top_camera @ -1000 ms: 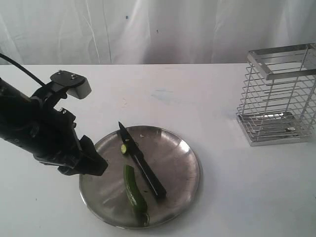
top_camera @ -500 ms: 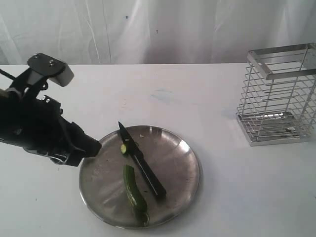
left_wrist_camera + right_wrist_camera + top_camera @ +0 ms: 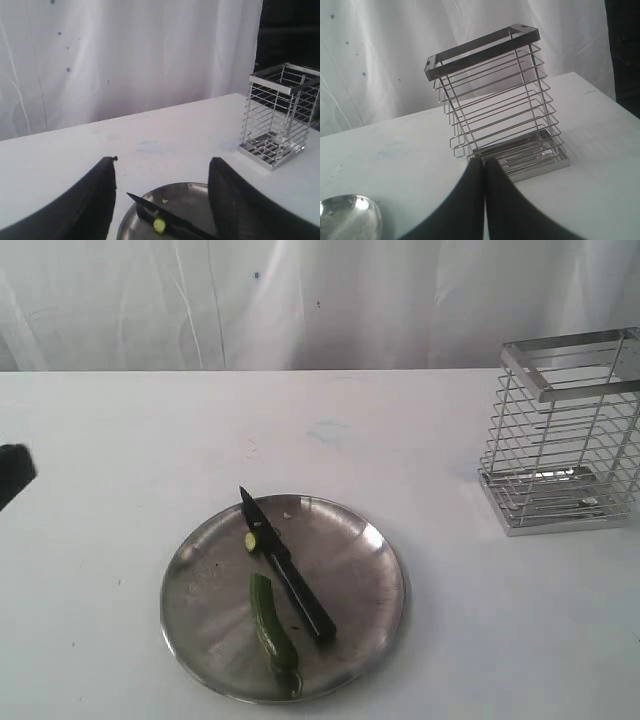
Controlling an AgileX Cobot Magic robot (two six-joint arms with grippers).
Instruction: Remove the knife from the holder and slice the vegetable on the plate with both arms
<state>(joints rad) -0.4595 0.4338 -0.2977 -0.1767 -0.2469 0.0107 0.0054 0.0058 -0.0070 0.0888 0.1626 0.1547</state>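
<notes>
although only a dark sliver of the left arm (image 3: 14, 472) shows at the far left edge of the exterior view, its wrist view shows the left claw (image 3: 162, 200) spread wide and holding nothing, looking nearly level across the plate toward its far rim. the white bench (image 3: 120, 440) carries everything. toward the middle sits the steel plate (image 3: 355, 550), and on it the knife (image 3: 288, 570) lies flat, its point over the far-left rim and its handle toward the near side, so it is already out of the holder. a small pale cut piece (image 3: 250, 541) rests just beside the blade near the tip, which suggests a slice has been made. the vegetable (image 3: 271, 628) lies alongside the knife's handle end, stem tip toward the near rim. with both left lying on the plate, the cutting looks done or paused. far to the right stands the wire holder (image 3: 562, 435), apparently empty. the right claw (image 3: 484, 200) is pressed together with nothing between its fingers, pointing at the holder's base from close by.
</notes>
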